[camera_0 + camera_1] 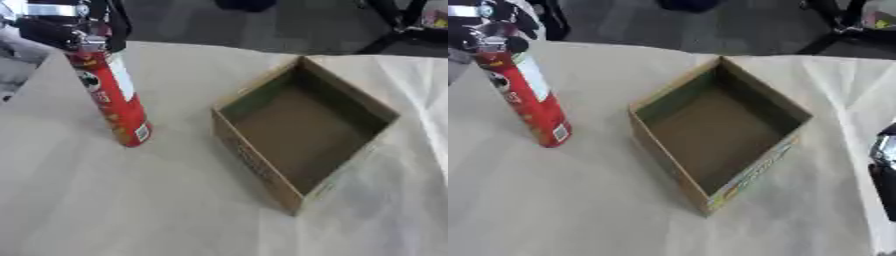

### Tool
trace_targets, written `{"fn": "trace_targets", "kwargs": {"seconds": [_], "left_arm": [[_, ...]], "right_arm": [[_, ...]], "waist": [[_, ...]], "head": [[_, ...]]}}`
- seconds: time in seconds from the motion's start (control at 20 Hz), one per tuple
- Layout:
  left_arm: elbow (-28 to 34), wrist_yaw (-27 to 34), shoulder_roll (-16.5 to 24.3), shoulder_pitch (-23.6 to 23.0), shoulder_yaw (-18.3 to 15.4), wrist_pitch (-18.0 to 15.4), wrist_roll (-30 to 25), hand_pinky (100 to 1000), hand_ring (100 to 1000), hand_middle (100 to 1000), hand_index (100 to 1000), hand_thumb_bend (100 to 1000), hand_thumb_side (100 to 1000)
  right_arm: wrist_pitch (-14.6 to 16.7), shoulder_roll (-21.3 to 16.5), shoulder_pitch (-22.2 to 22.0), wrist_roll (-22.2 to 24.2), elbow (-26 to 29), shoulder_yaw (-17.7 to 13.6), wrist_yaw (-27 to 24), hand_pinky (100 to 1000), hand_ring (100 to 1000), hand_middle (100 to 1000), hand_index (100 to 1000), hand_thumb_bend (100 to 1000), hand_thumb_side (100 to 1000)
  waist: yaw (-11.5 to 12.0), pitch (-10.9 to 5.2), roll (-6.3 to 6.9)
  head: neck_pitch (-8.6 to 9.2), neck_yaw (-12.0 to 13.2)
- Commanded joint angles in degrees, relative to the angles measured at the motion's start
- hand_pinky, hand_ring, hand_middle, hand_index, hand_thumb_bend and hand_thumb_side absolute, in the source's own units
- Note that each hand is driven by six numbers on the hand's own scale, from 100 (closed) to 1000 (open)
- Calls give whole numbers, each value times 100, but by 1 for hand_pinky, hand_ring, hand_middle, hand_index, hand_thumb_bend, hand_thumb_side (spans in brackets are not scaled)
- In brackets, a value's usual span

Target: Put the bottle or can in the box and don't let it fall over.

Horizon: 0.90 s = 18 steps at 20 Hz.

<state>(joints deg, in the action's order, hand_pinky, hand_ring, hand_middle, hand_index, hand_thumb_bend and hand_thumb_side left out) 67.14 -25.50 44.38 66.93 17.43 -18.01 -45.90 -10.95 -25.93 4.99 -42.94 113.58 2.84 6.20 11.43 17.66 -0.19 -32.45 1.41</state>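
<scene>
A tall red can with a white label stands upright on the table, its base near the left side. My left hand comes in from the upper left corner and is curled round the can's top end. The open cardboard box sits to the right of the can, empty inside, a short gap apart. A dark part of my right hand shows at the right edge of the right eye view.
The table is covered with a pale beige cloth. Beyond the far edge lies a dark floor with black stand legs at the upper right.
</scene>
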Motion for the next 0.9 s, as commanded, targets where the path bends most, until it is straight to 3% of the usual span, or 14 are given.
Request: {"fn": "trace_targets", "kwargs": {"seconds": [0.05, 0.35, 0.5, 0.6, 0.75, 0.9], "left_arm": [[54, 3, 240, 63, -20, -668, -607, 706, 862, 875, 847, 341, 1000], [8, -49, 238, 55, 18, -757, -607, 677, 851, 871, 841, 361, 1000], [-31, -86, 235, 54, 23, -816, -607, 670, 846, 868, 839, 326, 993], [-65, -97, 230, 56, 20, -841, -607, 662, 841, 867, 838, 298, 956], [-123, -84, 219, 63, 28, -859, -607, 643, 829, 862, 837, 228, 785], [-194, -21, 200, 79, 44, -862, -607, 621, 807, 837, 836, 197, 697]], "right_arm": [[14, -57, 29, 11, 101, -53, -34, 371, 750, 960, 965, 100, 617], [18, -48, 27, 5, 101, -51, -35, 372, 750, 961, 965, 100, 617], [25, -46, 32, 3, 101, -49, -33, 372, 750, 961, 965, 100, 617], [29, -43, 33, 1, 101, -48, -32, 373, 751, 961, 965, 100, 618], [35, -39, 33, -3, 101, -46, -30, 373, 751, 962, 965, 100, 618], [40, -39, 33, -7, 101, -44, -29, 374, 751, 962, 965, 100, 618]], "waist": [[10, -142, 8], [3, -135, 13], [2, -133, 18], [0, -132, 22], [-1, -127, 29], [-1, -121, 38]], "head": [[1, 21], [20, 25], [36, 26], [42, 30], [50, 36], [50, 38]]}}
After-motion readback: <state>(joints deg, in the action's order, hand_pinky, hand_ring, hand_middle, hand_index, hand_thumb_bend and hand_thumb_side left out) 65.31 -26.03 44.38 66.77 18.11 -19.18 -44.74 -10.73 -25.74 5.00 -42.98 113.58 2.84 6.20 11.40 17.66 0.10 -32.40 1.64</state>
